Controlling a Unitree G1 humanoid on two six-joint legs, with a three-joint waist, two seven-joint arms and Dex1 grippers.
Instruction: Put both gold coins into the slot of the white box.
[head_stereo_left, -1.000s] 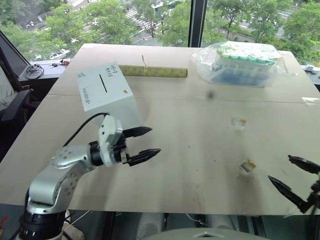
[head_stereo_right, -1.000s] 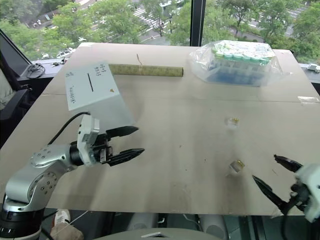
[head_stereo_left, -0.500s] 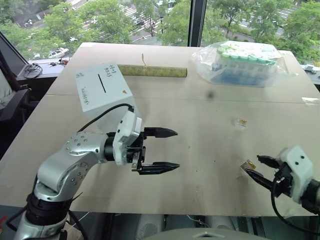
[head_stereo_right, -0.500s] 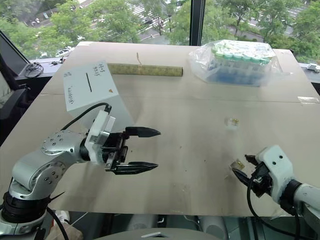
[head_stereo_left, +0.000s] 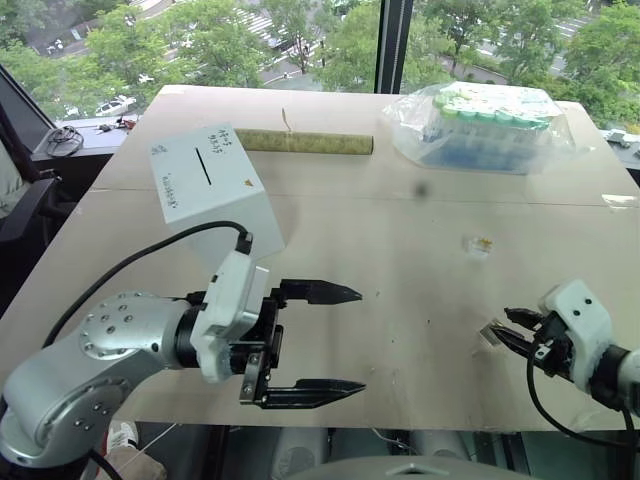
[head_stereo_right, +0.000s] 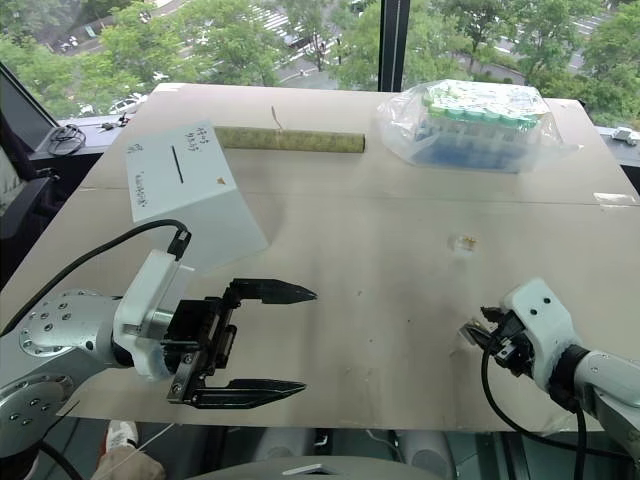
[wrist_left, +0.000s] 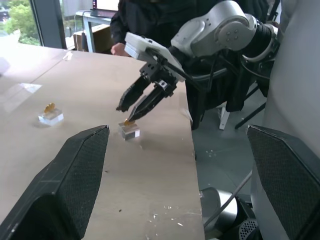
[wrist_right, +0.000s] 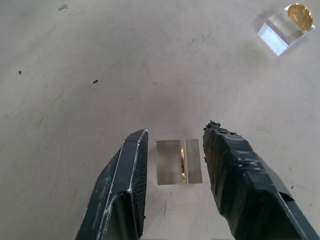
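The right hand (wrist_right: 172, 175) sat low at the near right of the worktop (head_stereo_left: 400, 230), its two black fingers partly spread to either side of a small clear holder (wrist_right: 179, 168), apart from it on both sides and pinching nothing. A gold coin (wrist_right: 183, 163) stood on edge in that holder. The second gold coin (wrist_right: 300, 13) rested on its own clear holder (wrist_right: 280, 31) farther off on the worktop. The white box (head_stereo_left: 215, 200) stood at the far left, tilted, its slot (head_stereo_left: 206, 167) facing up and empty of any coin.

The left hand (head_stereo_left: 335, 340) hovered over the near left of the worktop with fingers spread wide, holding nothing.

Judging by looks, each coin was light, rigid, thin and slick, so a pinch on the flat faces, above the holder's groove, seemed the surest hold; catching only the rim risked it flicking away. The holder looked light enough to lift or skid with the coin if the fingers closed on the plastic instead
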